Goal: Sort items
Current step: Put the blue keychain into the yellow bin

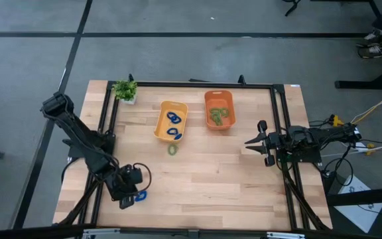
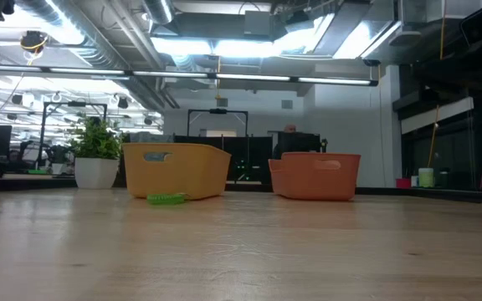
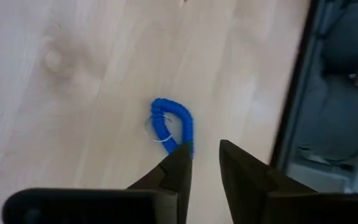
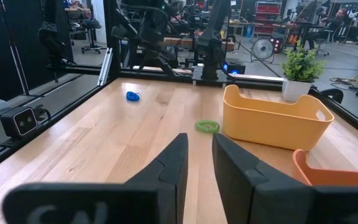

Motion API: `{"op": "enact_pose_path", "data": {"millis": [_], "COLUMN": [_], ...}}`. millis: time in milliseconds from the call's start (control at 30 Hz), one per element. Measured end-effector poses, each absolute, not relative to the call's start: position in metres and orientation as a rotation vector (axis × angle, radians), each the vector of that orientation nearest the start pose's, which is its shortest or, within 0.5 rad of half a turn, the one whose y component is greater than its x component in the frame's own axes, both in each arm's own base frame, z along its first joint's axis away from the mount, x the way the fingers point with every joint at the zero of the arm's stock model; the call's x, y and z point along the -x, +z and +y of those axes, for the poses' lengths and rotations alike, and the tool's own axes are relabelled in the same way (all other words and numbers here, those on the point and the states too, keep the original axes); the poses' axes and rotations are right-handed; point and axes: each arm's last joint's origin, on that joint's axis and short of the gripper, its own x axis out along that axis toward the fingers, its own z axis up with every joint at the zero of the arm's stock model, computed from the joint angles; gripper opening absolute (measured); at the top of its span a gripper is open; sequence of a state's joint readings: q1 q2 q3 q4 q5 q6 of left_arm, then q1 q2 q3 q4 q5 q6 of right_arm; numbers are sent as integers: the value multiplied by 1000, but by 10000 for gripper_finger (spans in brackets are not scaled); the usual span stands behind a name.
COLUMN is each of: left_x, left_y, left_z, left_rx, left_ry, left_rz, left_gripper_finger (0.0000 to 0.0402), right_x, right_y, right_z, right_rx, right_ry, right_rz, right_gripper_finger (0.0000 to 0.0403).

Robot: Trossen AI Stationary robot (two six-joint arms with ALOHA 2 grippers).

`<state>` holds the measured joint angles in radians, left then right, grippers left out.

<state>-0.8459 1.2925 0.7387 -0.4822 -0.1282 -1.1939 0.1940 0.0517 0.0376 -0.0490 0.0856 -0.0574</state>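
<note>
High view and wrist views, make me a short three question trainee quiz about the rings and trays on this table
1. True or false: a green ring lies on the table outside both trays.
2. Which tray holds blue rings? A) yellow tray B) orange tray
3. Fill in: the left end effector hovers by a ____ ring lying on the table.

Key: 1 true; 2 A; 3 blue.

Left pincer (image 1: 130, 197) low, slightly parted.
</note>
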Motion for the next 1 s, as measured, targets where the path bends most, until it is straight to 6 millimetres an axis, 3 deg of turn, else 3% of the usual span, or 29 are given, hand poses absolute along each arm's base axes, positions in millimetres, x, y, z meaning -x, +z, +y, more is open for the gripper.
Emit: {"op": "enact_pose_path", "data": {"millis": [367, 567, 767, 1000], "left_x": [-168, -173, -175, -179], "left_y": [151, 133, 133, 148], "left_z": [-186, -191, -193, -197], "left_rx": [413, 345, 355, 416], "left_ry": [47, 65, 81, 24], "left_rz": [1312, 1323, 1328, 1275], "left_gripper_finger": [125, 137, 139, 139], "right_x": [-97, -97, -97, -97], "right_y": [168, 168, 168, 168], "right_z": [17, 17, 17, 17], "right_rx": [66, 66, 66, 66], "right_ry": [110, 110, 110, 110], "right_rz": [59, 59, 60, 59], "right_gripper_finger": [75, 75, 75, 75]}}
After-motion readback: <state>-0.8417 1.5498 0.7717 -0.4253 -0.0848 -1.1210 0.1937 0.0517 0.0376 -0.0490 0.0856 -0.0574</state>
